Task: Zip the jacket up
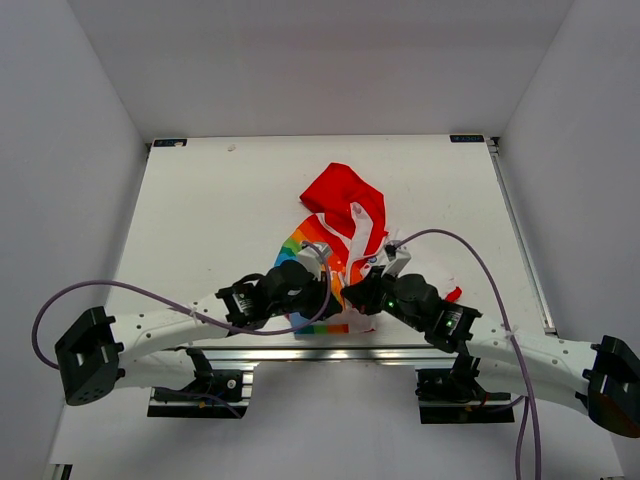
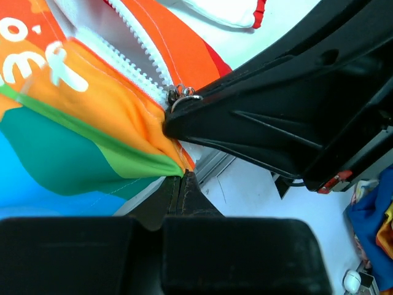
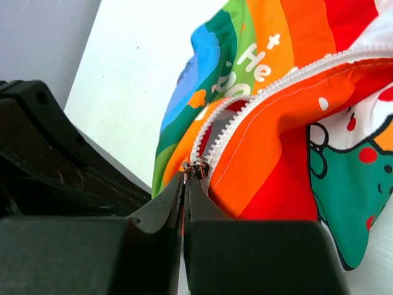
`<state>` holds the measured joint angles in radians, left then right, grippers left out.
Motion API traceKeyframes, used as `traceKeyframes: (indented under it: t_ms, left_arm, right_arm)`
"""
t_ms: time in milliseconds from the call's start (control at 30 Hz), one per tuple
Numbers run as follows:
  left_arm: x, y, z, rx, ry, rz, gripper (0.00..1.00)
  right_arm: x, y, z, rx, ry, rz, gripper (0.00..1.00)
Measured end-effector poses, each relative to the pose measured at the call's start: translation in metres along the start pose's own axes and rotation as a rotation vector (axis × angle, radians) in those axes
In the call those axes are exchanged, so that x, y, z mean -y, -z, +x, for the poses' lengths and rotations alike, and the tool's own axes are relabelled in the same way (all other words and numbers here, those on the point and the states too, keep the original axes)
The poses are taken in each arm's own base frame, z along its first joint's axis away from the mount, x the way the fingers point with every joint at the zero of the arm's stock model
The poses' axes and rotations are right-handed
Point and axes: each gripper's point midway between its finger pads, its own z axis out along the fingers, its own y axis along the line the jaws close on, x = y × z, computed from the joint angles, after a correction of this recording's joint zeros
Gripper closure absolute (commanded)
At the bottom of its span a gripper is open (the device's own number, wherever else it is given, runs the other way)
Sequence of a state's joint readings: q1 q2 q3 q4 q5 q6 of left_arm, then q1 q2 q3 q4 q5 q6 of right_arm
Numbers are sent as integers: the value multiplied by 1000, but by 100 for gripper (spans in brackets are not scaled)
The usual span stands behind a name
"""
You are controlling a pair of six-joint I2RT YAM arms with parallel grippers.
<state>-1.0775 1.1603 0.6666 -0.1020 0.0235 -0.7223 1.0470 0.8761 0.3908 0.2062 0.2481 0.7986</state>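
1. Jacket (image 1: 343, 222) lay on the white table (image 1: 200, 200) with its red hood (image 1: 338, 188) toward the far side. Its rainbow hem sat at the near edge, between the two arms.
2. The left gripper (image 2: 181, 181) was closed and pinched the green-and-orange hem of the jacket, just below the foot of the zipper.
3. The right gripper (image 3: 189, 175) was also closed, its tips clamped on the jacket at the zipper slider (image 3: 198, 166).
4. The two sets of tips sat just beside each other at the hem.
5. Above the slider, the two rows of white teeth (image 3: 245, 107) ran apart, so the front was still unzipped.
6. The cartoon print (image 3: 344, 172) showed on the panel beside the right gripper.
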Motion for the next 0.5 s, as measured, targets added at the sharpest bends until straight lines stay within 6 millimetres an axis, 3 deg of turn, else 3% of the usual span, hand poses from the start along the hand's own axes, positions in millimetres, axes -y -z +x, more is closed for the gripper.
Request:
traceKeyframes:
  t_ms: [167, 500]
  left_arm:
    - [2, 2, 2, -12, 1, 14, 100]
    - [1, 6, 9, -37, 26, 19, 100]
  right_arm:
    - [-7, -2, -13, 59, 24, -25, 100]
    - [4, -11, -22, 110, 130, 19, 100]
